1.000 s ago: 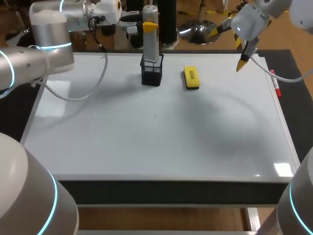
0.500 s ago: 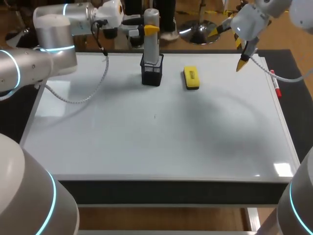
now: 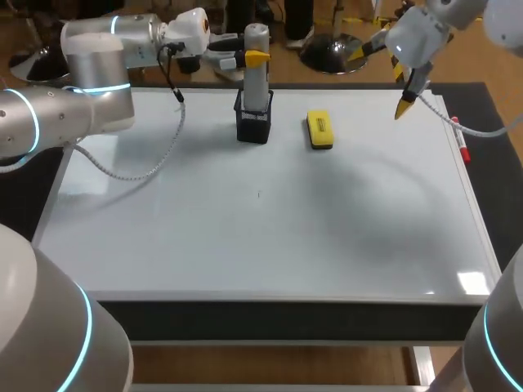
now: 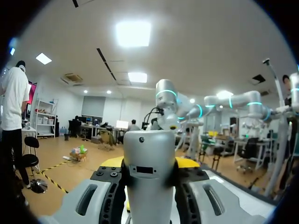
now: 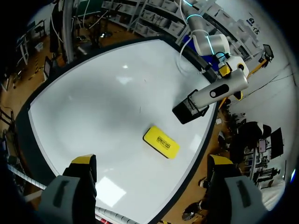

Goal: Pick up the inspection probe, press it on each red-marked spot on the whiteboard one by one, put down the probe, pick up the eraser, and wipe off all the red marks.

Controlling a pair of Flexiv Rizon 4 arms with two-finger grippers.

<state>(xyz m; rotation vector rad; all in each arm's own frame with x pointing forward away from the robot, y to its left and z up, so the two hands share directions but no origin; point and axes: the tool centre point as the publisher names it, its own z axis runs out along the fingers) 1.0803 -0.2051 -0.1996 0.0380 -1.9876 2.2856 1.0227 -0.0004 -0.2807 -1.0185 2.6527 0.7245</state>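
1. inspection probe (image 3: 257,86): grey, upright in black mesh holder (image 3: 253,126), 12 o'clock on whiteboard (image 3: 261,245). Your L gripper (image 3: 252,59) has its fingers clamped on it from both sides.
2. eraser (image 3: 319,131): yellow, 3 o'clock of mesh holder; label too small to read.
3. Your R gripper (image 3: 406,102): 2 o'clock, above the board; fingers wide apart, nothing held.

In the head view the inspection probe (image 3: 257,82) has its lower end sunk out of sight in the black mesh holder (image 3: 253,126). In the left wrist view its grey body covers most of the yellow tips of the left end effector (image 4: 149,186), and the edge cuts both off below. A dark speck (image 3: 259,194) on the whiteboard (image 3: 245,245) is too small to identify.
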